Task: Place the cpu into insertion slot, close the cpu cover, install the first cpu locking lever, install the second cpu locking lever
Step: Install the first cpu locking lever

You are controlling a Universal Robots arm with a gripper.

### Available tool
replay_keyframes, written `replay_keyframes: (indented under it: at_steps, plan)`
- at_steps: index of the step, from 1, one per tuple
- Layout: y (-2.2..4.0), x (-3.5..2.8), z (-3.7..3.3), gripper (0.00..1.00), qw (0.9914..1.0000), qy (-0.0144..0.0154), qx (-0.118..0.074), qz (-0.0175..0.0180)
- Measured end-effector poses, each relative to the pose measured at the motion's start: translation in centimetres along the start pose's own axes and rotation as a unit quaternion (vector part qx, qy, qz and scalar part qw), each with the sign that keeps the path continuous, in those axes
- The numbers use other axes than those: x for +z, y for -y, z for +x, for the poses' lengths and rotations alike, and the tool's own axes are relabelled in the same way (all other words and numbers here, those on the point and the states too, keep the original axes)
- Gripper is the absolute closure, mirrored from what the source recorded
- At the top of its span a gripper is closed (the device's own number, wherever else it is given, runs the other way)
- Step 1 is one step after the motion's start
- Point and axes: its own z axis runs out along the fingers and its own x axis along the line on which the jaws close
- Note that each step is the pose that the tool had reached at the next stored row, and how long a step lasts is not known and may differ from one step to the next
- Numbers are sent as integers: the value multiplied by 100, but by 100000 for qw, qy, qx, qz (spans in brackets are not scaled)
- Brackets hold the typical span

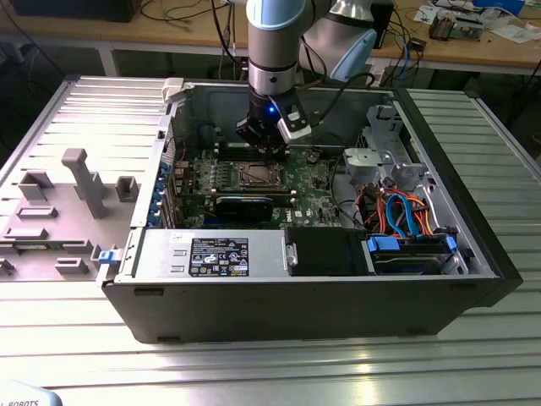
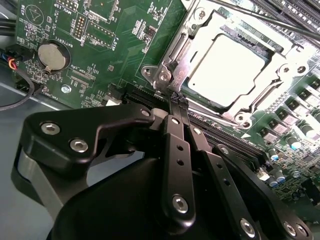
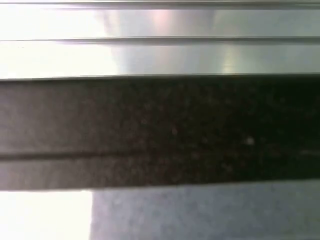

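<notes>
The cpu (image 2: 225,67), a flat square chip with a dull silver top, lies in the insertion slot (image 2: 172,55) on the green board. The cpu cover (image 2: 280,75), a thin silver frame, lies flat around it. A thin metal rod (image 2: 260,17) runs along the socket's far side. My gripper (image 2: 178,100) is shut, its black fingers (image 2: 176,150) pressed together with the tips at the socket's near edge, by a corner of the frame. I cannot tell whether the tips pinch anything. In the exterior view the gripper (image 1: 264,150) hangs just behind the socket (image 1: 258,175) inside the open computer case.
Long memory slots (image 2: 280,10) run beside the socket. A round coin battery (image 2: 52,56) sits on the board. In the case, a black card (image 1: 245,203), a power supply (image 1: 211,254) and drive bays with blue and orange cables (image 1: 406,211) surround the board. A grey fixture tray (image 1: 59,211) lies at the exterior view's left.
</notes>
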Motion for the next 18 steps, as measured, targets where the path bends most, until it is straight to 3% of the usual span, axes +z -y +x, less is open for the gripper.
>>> replay_keyframes:
  at_steps: [8,14,18]
  plan:
    - [0,-11,0,89,100000,-25,0,26]
    - [1,-4,0,89,99996,-12,-38,927]
    - [2,6,0,89,99992,4,-50,1285]
